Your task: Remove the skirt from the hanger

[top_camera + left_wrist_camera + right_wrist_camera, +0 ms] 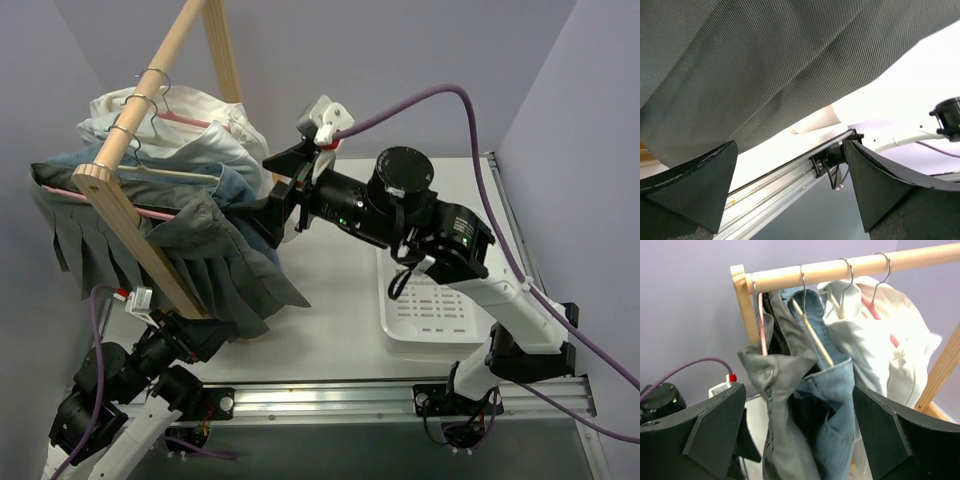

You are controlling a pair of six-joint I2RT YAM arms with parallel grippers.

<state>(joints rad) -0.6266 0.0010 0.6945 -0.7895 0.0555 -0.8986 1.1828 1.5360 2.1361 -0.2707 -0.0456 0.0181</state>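
Top view: the skirt [215,265] hangs at the near end of the rod [143,97], draped over the hanger [155,213]; the hanger's bar lies crosswise to the rod, running left to right. The right gripper [283,200] sits at the skirt's right side, level with the waistband and pointing left along that bar, so it is the nearer tool to the hanger's shoulder. The left arm comes up beneath the hem; its fingers are in sight here.

Left wrist view: the left gripper [791,145] stands wide with nothing between its jaws; the skirt spreads overhead and just past the fingertips, near but not pinched.

Right wrist view: the jaws stand wide and grip nothing. The buttoned waistband lies straight ahead, framed between the two fingers. The hanger's pink arm slopes down from its hook on the rod into the waistband's left part. The denim [837,405] presses against the skirt's right side; the shirt [875,340] hangs beyond it.

The coming move likely turns on drawing the waistband off the shoulder along the bar's axis, toward the right arm. The right gripper is placed for the waistband, the left only for the hem; the denim so close risks being caught as well.
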